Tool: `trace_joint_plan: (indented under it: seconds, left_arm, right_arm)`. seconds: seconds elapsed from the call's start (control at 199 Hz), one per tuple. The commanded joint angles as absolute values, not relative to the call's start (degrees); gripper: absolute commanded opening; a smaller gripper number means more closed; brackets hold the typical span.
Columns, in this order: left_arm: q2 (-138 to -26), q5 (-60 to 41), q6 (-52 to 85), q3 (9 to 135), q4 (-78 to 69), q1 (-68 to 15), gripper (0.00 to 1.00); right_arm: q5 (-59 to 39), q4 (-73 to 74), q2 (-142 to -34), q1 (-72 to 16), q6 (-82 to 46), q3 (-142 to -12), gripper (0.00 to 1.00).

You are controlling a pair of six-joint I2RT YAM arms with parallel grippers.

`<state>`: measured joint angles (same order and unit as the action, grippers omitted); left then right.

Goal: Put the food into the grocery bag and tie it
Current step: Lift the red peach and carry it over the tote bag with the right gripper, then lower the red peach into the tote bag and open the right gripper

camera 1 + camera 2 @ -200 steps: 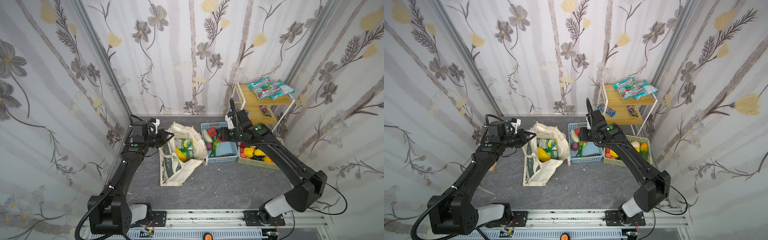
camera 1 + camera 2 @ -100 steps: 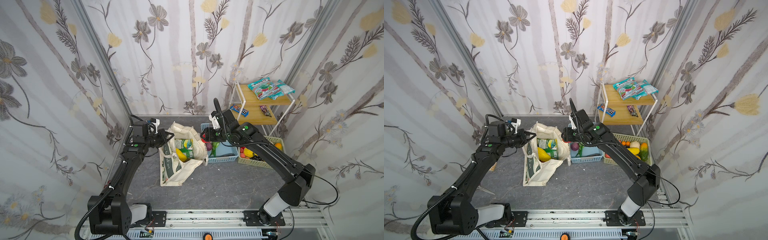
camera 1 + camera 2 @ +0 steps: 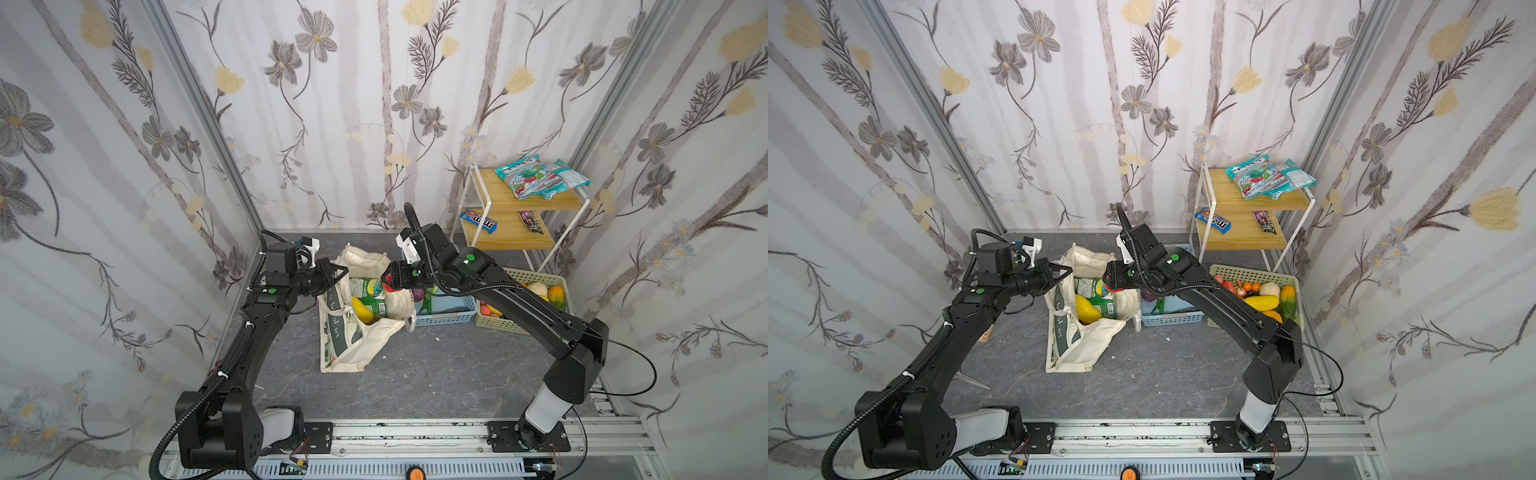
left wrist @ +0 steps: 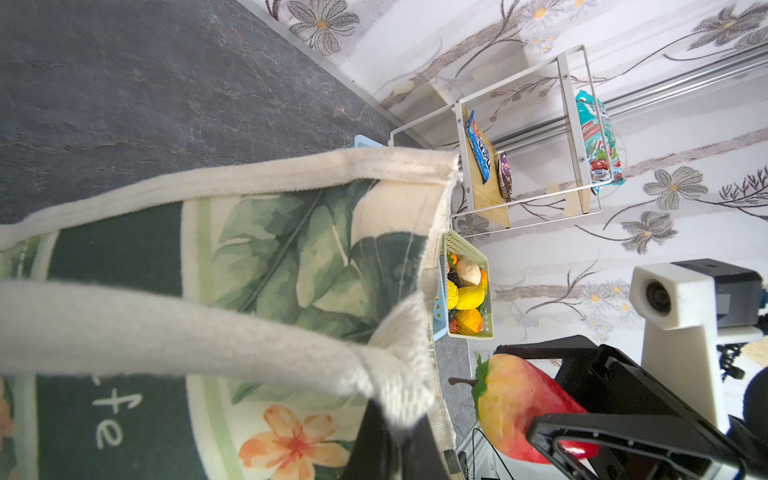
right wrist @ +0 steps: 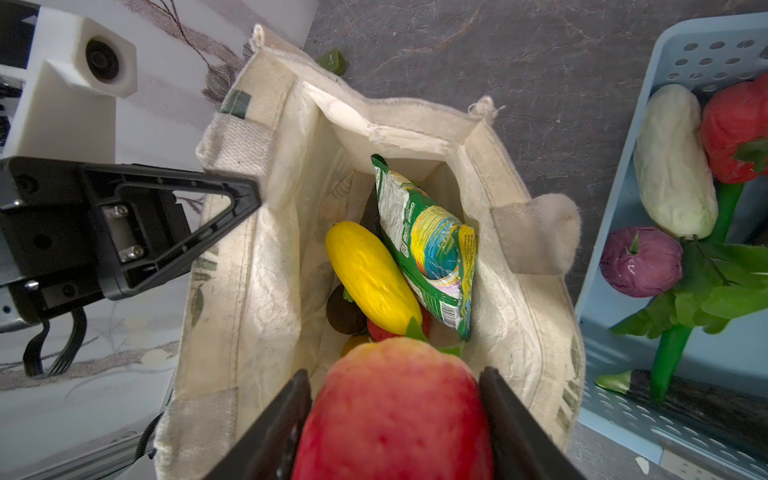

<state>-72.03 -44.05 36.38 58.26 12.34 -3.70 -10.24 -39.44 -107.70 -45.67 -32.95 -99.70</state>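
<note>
Hovering right gripper (image 5: 394, 372), clamped on red fruit (image 5: 395, 424), directly above the grocery bag (image 5: 257, 266) mouth; left gripper (image 5: 249, 195) pinches its rim

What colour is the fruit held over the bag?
The fruit is red fading to yellow, with a green leaf. The left wrist view shows it best.

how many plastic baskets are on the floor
2: the light blue basket beside the grocery bag, and the pale yellow basket on its far side, by the wooden shelf.
</note>
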Motion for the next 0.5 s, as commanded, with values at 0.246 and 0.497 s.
trace_joint_plan:
  seconds: [0.246,0.497]
  left_arm:
    - [-71.8,-44.5,36.0,58.2,10.8,-3.7,0.00]
    - [-71.5,-44.6,36.0,58.2,11.1,-3.7,0.00]
  right_arm:
    - [-12.7,-35.1,-111.4,-47.1,-33.1,-101.7,0.61]
    - [-13.9,-34.1,-114.1,-49.3,-32.8,-101.9,0.61]
